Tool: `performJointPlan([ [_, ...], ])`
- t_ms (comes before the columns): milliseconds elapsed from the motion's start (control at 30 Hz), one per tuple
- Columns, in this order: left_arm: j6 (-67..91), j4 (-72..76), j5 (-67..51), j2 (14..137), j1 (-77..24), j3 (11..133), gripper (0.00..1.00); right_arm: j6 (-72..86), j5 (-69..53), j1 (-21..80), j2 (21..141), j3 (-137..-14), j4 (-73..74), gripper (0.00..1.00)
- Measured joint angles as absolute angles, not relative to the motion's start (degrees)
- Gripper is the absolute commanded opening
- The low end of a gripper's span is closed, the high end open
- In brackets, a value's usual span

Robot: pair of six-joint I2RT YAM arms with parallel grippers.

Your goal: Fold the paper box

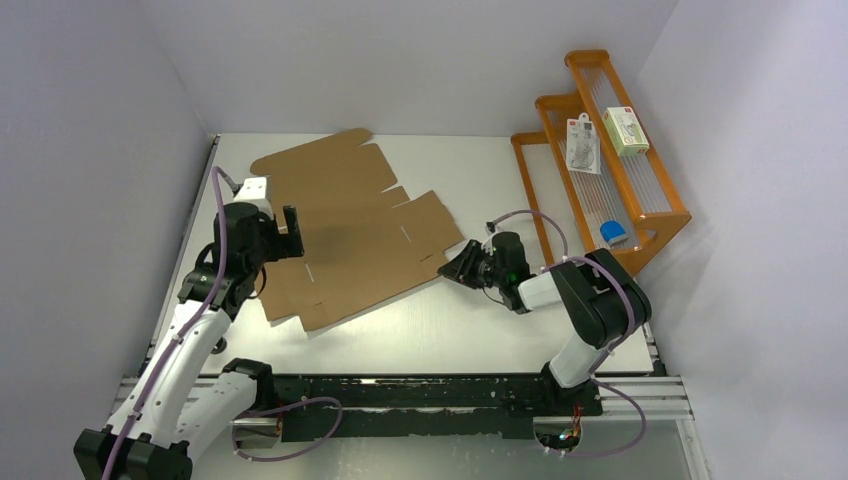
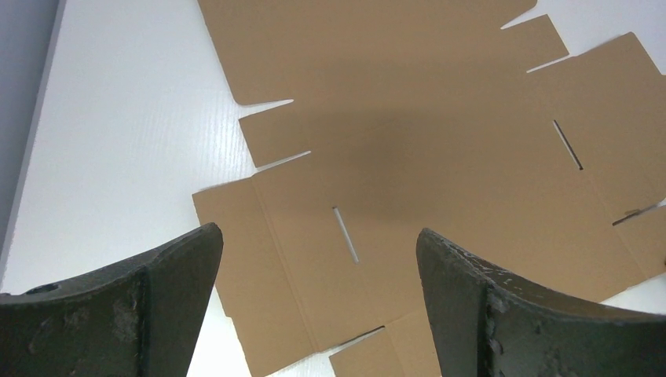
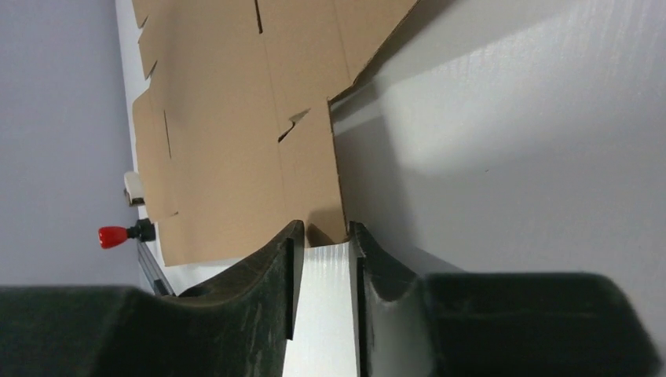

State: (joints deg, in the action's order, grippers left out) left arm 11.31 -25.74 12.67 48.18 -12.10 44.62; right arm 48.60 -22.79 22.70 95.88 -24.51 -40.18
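Brown cardboard, your paper box (image 1: 350,230) lies flat and unfolded on the desk (image 1: 480,320) beside the orange rack (image 1: 600,60), your left gripper (image 2: 318,236) spread wide above its side farthest from the rack, your right gripper (image 3: 322,232) narrowed about the flap corner nearest the rack, grip impossible to confirm.

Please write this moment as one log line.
paper box: flat, unfolded | left gripper: open, above it | right gripper: flap corner between narrow jaws

Free tabletop (image 1: 450,340) nearside of paper box (image 1: 350,230); orange rack (image 1: 548,103) (far right) obstacle
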Motion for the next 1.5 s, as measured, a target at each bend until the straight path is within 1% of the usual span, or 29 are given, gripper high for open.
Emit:
performJointPlan([
  [200,11.2,-25.7,11.2,49.5,-12.1,44.6,0.98,46.3,-24.3,19.5,97.3,-27.1,-38.3,0.14],
  [367,11.1,-25.8,9.9,51.4,-12.1,44.6,0.98,43.3,-27.1,13.7,99.4,-31.0,-36.7,0.14],
  [467,11.1,-25.8,9.1,53.0,-12.1,44.6,0.98,41.9,-28.7,10.2,101.6,-33.9,-35.6,0.16],
  [533,11.1,-25.8,8.6,54.1,-12.1,44.6,0.98,40.9,-29.2,8.0,103.0,-36.1,-34.2,0.2],
  [633,11.1,-25.8,7.5,56.2,-12.1,44.6,0.98,39.4,-28.9,5.1,104.9,-40.2,-31.9,0.28],
  [700,11.2,-26.1,6.6,58.2,-12.1,44.8,0.98,38.1,-28.6,3.9,105.7,-43.4,-30.0,0.35],
  [800,11.6,-26.7,4.8,61.9,-12.1,45.4,0.98,36.8,-28.5,3.3,105.7,-46.2,-28.8,0.51],
  [900,12.4,-27.2,2.3,66.4,-12.1,45.5,0.98,36.0,-28.9,3.4,104.2,-45.2,-28.8,0.62],
  [1000,12.9,-27.9,0.2,71.2,-12.1,45.5,0.98,35.7,-29.5,3.4,101.9,-41.7,-28.9,0.7],
  [1233,12.2,-29.5,-0.6,81.4,-11.3,48.1,0.98,35.6,-30.0,5.7,97.1,-34.0,-29.7,0.77],
  [1500,10.3,-29.5,-4.5,87.6,-8.3,49.3,0.98,34.9,-26.1,12.1,94.7,-32.6,-29.1,0.83],
])
